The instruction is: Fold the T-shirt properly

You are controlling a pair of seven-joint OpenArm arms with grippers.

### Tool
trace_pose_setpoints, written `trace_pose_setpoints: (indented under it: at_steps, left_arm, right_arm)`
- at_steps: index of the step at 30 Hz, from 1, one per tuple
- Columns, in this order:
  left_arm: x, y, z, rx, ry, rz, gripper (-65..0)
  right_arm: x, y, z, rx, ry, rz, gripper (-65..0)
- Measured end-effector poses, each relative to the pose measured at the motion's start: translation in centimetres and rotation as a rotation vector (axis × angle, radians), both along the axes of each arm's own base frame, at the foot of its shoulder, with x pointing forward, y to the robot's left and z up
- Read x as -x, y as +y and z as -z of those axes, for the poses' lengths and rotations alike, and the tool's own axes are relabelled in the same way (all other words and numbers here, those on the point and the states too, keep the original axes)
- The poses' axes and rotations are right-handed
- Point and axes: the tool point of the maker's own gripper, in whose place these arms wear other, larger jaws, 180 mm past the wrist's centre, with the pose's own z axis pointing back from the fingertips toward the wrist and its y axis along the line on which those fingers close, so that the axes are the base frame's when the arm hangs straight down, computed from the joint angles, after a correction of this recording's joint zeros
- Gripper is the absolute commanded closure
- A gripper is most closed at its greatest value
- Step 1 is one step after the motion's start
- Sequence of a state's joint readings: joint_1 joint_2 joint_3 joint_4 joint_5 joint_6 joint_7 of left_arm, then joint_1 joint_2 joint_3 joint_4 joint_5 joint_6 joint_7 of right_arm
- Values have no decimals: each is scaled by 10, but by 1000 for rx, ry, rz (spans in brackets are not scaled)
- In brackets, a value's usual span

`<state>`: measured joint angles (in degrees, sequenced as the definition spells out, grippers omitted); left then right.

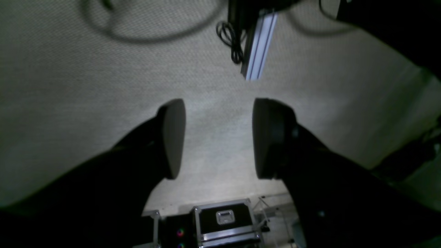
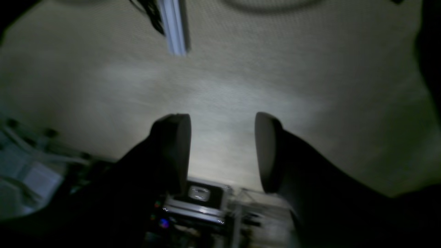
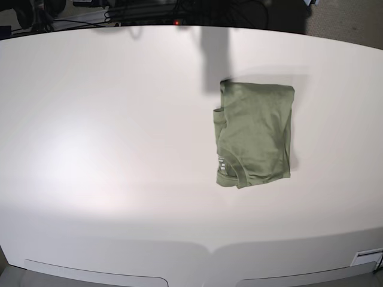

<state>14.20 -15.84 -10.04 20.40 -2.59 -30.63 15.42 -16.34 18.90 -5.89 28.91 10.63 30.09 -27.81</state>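
Note:
The sage-green T-shirt (image 3: pixel 254 134) lies folded into a compact rectangle on the white table (image 3: pixel 119 149), right of centre, with its ribbed neck at the near end. Neither arm shows in the base view. In the left wrist view my left gripper (image 1: pixel 218 137) is open and empty, its dark fingers (image 1: pixel 174 137) wide apart over a pale textured surface. In the right wrist view my right gripper (image 2: pixel 223 151) is open and empty in the same way. The T-shirt shows in neither wrist view.
An aluminium rail (image 1: pixel 259 44) and black cables (image 1: pixel 231 41) lie beyond the left gripper, and a black flight case (image 1: pixel 225 220) below it. The rail (image 2: pixel 175 27) and case (image 2: pixel 200 196) also show blurred in the right wrist view. Dark gear lines the table's far edge (image 3: pixel 149 12).

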Motion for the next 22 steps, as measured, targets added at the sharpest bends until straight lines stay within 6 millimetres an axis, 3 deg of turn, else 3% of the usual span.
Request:
trace_pose_setpoints:
  at_steps: [7, 15, 22]
  left_arm:
    - [-6, 3, -1, -2, 13, 32, -305]
    - [-14, 0, -1, -3, -4, 74, -305]
    - [-5, -45, 6, 49, 14, 129, -305]
  right_arm:
    - [-51, 12, 9, -23, -62, -150, -299]
    - [-44, 23, 11, -51, -33, -307, -299]
    - [-50, 33, 10, -74, -52, -314, -299]
